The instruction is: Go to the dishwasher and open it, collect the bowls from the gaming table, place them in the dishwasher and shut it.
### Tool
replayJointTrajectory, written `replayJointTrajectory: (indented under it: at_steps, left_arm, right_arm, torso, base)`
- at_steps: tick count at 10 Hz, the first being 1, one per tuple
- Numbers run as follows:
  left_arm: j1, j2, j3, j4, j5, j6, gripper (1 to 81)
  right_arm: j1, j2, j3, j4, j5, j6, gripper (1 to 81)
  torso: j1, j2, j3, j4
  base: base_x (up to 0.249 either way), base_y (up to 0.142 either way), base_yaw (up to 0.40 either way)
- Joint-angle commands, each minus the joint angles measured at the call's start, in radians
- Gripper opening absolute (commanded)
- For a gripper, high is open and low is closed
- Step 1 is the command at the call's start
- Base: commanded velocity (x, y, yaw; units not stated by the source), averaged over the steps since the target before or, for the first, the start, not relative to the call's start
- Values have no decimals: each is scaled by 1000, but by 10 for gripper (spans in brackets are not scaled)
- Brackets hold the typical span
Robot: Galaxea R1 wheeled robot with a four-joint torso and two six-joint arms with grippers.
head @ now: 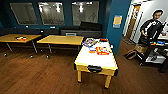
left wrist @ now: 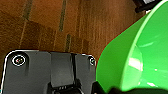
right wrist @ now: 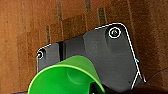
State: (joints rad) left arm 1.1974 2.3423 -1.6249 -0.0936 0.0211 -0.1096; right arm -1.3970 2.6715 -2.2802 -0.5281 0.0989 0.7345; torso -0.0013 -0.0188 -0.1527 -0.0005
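The wide green bowl (left wrist: 135,57) sits large at the left wrist camera and the small green bowl (right wrist: 63,77) sits close at the right wrist camera, both over wooden floor (left wrist: 50,22). Each looks carried, but I cannot tell how either gripper's fingers stand.

In the head view the gaming table (head: 96,58) stands at about 12 o'clock, board-game boxes (head: 100,49) on its white top. A person (head: 152,26) stands beside a cart (head: 153,53) at 2 o'clock.

Risk, as I judge it: a jolt while driving could shake a bowl loose, and a wide turn could clip the table's striped corner or the cart.

Open floor spreads from 9 to 11 o'clock before the yellow-wood tables (head: 61,39).
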Motion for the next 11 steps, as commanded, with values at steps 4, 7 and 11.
replayJointTrajectory:
  at_steps: [4, 7, 11]
  left_arm:
    - [-34, 25, -41, 41, 23, -1, 10]
    - [26, 94, -147, 66, -12, -1, 10]
    - [64, 146, -233, 92, -26, -1, 10]
  right_arm:
    - [34, 0, -34, -24, -31, -1, 10]
    - [13, 63, -103, -44, -30, -3, 10]
    - [-4, 106, -163, -58, -22, -3, 10]
  torso:
    - [1, 0, 0, 0]
    - [1, 0, 0, 0]
    - [1, 0, 51, 0]
  base:
    - [0, 0, 0]
    - [0, 0, 0]
    - [0, 0, 0]
